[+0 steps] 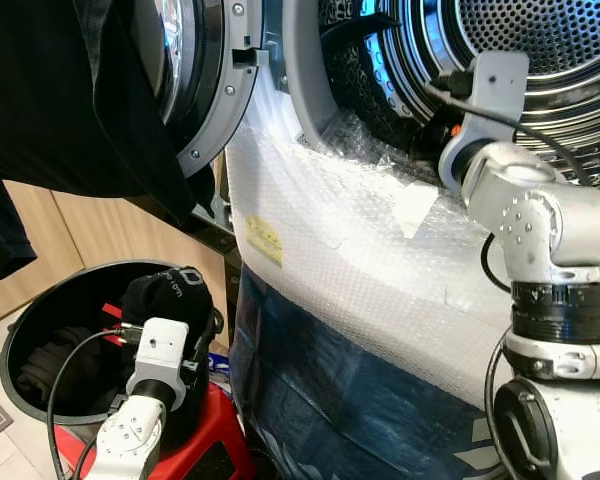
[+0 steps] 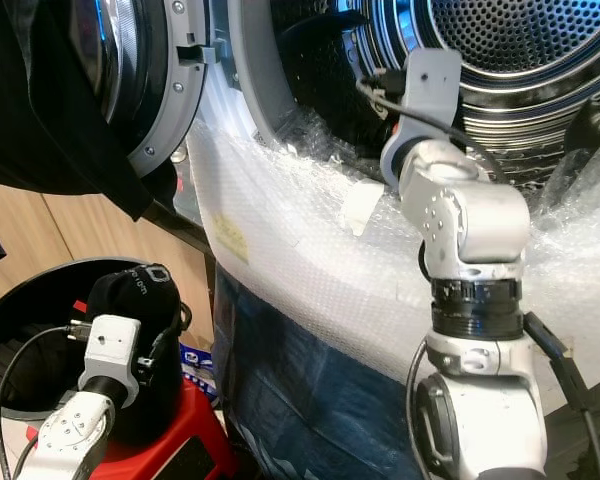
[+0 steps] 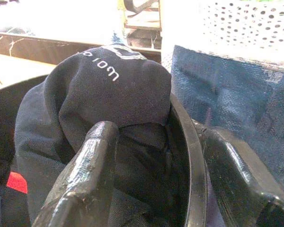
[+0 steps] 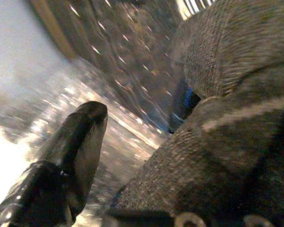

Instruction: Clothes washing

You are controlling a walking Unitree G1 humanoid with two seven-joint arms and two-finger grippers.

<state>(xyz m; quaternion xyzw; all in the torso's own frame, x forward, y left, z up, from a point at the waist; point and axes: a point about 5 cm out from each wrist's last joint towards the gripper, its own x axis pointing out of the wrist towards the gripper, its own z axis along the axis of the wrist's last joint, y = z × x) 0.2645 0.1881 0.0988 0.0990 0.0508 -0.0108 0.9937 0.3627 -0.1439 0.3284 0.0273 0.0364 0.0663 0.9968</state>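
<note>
Right wrist view reveals grey knit garment against right hand.

Black printed garment bunched in round basket (dark), washer drum open

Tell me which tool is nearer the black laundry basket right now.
Left. The left tool straddles the rim of the black laundry basket, over the dark garment inside. The right tool is up inside the washer drum.

Partial white lettering "wor.." on dark garment, rest illegible
</note>
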